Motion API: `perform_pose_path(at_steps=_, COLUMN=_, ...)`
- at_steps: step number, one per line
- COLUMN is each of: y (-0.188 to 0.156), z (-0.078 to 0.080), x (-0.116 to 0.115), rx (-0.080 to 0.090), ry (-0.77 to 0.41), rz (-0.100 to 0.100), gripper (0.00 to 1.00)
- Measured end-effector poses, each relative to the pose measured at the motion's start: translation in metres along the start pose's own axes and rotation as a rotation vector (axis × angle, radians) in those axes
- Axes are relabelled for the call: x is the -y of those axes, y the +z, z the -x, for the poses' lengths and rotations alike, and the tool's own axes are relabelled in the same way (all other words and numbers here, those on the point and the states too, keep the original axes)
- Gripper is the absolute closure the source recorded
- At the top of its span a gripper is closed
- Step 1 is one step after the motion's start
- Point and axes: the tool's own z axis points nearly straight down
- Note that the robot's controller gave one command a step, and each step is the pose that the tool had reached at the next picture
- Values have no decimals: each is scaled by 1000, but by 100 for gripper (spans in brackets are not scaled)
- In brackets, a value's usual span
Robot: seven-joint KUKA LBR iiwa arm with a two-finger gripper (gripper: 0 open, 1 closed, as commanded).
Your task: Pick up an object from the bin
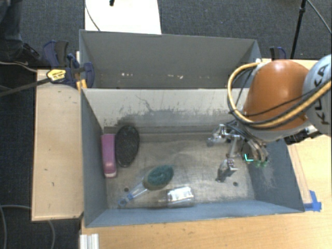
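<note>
Camera view: what may be a pink stapler (109, 154) and a dark oval brush (127, 145) are seen at the bin's (171, 113) left. A teal brush (155, 178) and a clear packet (180, 195) lie mid-front. At right, the claw (226, 171) is poised over bare floor; its spread cannot be told. Approach is judged in hand, and a leftward shift toward the packet is called for.

All the loose stuff sits on the left side of the bin (166, 61). A pink oblong thing (108, 155) lies along the left wall, with a black oval pad (127, 145) right beside it. Nearer in there's a teal round brush (157, 176), bluish handle pointing left, and a clear packet (180, 195) just beside it by the near wall. Dark carpet (31, 14) outside.
</note>
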Motion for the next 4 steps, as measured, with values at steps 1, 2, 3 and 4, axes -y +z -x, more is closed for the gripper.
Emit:
perform_pose_path(at_steps=1, y=132, z=-18, x=-111, rx=16, ry=-320, rz=-1, gripper=0)
perform_pose_path(at_steps=2, y=103, z=-15, x=-176, rx=12, ry=-761, rz=0, gripper=0)
perform_pose_path(at_steps=3, y=104, z=-8, x=-178, rx=14, ry=-851, rz=-1, gripper=0)
perform_pose_path(at_steps=4, y=133, z=-6, x=-176, rx=11, ry=-963, rz=-2, gripper=0)
